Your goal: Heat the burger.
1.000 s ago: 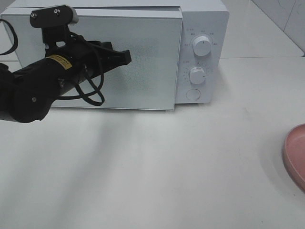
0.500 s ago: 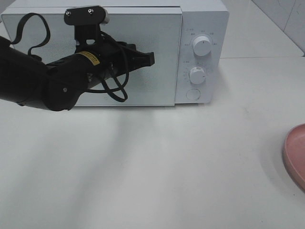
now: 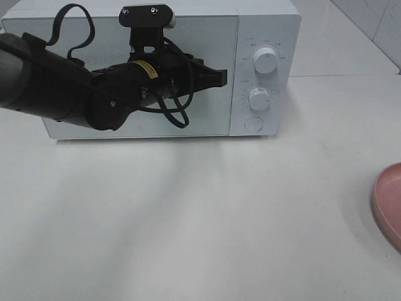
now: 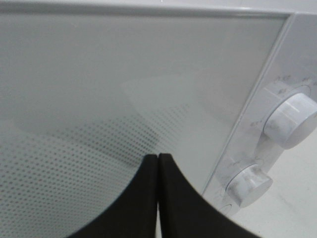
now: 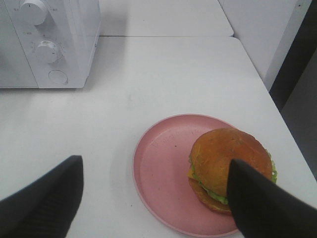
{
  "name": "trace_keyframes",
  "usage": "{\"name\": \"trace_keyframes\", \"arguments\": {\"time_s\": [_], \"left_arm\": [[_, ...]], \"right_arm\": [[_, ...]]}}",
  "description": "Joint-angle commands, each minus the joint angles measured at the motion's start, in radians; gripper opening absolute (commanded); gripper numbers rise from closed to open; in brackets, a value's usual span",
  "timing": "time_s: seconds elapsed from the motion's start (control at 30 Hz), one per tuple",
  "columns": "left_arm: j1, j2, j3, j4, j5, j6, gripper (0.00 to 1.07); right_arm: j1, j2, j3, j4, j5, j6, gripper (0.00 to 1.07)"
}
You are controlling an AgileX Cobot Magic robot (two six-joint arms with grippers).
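The burger [image 5: 229, 166], with a golden-brown bun, green lettuce and yellow cheese, sits on the round pink plate [image 5: 163, 168] in the right wrist view. My right gripper [image 5: 154, 166] hovers above the plate, open, with nothing between its fingers. The white microwave [image 3: 263, 37] stands at the back of the table, and its door [image 3: 200, 116] lies flush with the front. My left gripper [image 3: 222, 76] is shut and empty, its tips [image 4: 158, 157] against the door near the control panel.
Two white knobs [image 3: 266, 61] [image 3: 259, 98] and a round button [image 3: 253, 124] are on the microwave's right panel. Only the plate's rim [image 3: 388, 200] shows at the right edge of the high view. The white table [image 3: 200, 226] stretches in front.
My left arm has swept to the right across the microwave's front, and the door has swung from ajar to flush. The plate has not moved.
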Motion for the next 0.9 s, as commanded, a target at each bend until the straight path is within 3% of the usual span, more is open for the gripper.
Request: {"name": "trace_keyframes", "arguments": {"time_s": [0.03,0.37,0.4,0.43,0.47,0.5,0.53,0.57,0.6,0.63,0.7,0.8,0.9], "left_arm": [[-0.004,-0.083,0.057,-0.030,0.040,0.000,0.00],[-0.031,-0.292,0.281,-0.019,0.240,0.000,0.00],[-0.031,-0.338,0.317,-0.011,0.315,0.000,0.14],[-0.031,-0.338,0.317,-0.011,0.315,0.000,0.14],[-0.031,-0.381,0.347,0.007,0.386,0.000,0.38],[-0.031,-0.403,0.361,0.008,0.414,0.000,0.56],[-0.031,-0.403,0.361,0.008,0.414,0.000,0.56],[-0.030,-0.435,0.382,0.011,0.482,0.006,0.89],[-0.028,-0.449,0.386,0.011,0.518,0.006,1.00],[-0.028,-0.449,0.386,0.011,0.518,0.006,1.00],[-0.028,-0.509,0.387,0.038,0.697,0.006,0.99],[-0.028,-0.524,0.387,0.054,0.744,0.006,0.99],[-0.028,-0.596,0.387,0.126,0.939,0.006,0.99]], "right_arm": [[-0.005,-0.025,0.001,-0.002,0.000,-0.015,0.75],[-0.005,-0.025,0.001,-0.002,0.000,-0.015,0.75],[-0.005,-0.025,0.001,-0.002,0.000,-0.015,0.75],[-0.005,-0.025,0.001,-0.002,0.000,-0.015,0.75],[-0.005,-0.025,0.001,-0.002,0.000,-0.015,0.75],[-0.005,-0.025,0.001,-0.002,0.000,-0.015,0.75],[-0.005,-0.025,0.001,-0.002,0.000,-0.015,0.75],[-0.005,-0.025,0.001,-0.002,0.000,-0.015,0.75],[-0.005,-0.025,0.001,-0.002,0.000,-0.015,0.75],[-0.005,-0.025,0.001,-0.002,0.000,-0.015,0.75],[-0.005,-0.025,0.001,-0.002,0.000,-0.015,0.75],[-0.005,-0.025,0.001,-0.002,0.000,-0.015,0.75],[-0.005,-0.025,0.001,-0.002,0.000,-0.015,0.75]]}}
